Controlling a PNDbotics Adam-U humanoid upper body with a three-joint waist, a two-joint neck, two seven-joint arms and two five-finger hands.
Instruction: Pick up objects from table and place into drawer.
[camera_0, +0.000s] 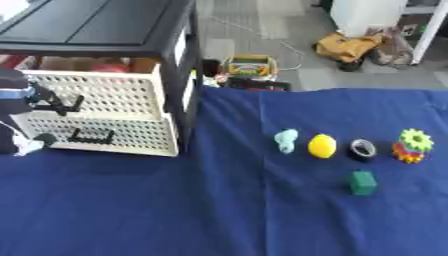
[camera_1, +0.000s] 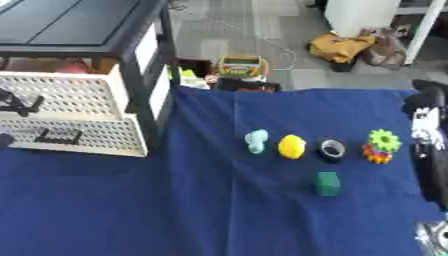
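On the blue cloth lie in a row a pale teal object (camera_0: 285, 140), a yellow lemon (camera_0: 322, 146), a black tape roll (camera_0: 362, 149) and a green and orange gear toy (camera_0: 413, 145). A green cube (camera_0: 362, 182) sits in front of them. The white perforated upper drawer (camera_0: 105, 92) stands pulled out of the black cabinet (camera_0: 96, 25), with something red inside. My left hand (camera_0: 35, 96) is at this drawer's black handle (camera_0: 66, 104) at the left edge. My right hand (camera_1: 427, 107) shows at the right edge, beside the gear toy, holding nothing.
A second white drawer (camera_0: 114, 135) with a black handle sits below the first. Beyond the table's far edge stand a colourful box (camera_0: 249, 65) and a yellow bag (camera_0: 350, 46) on the floor. Blue cloth stretches bare across the front.
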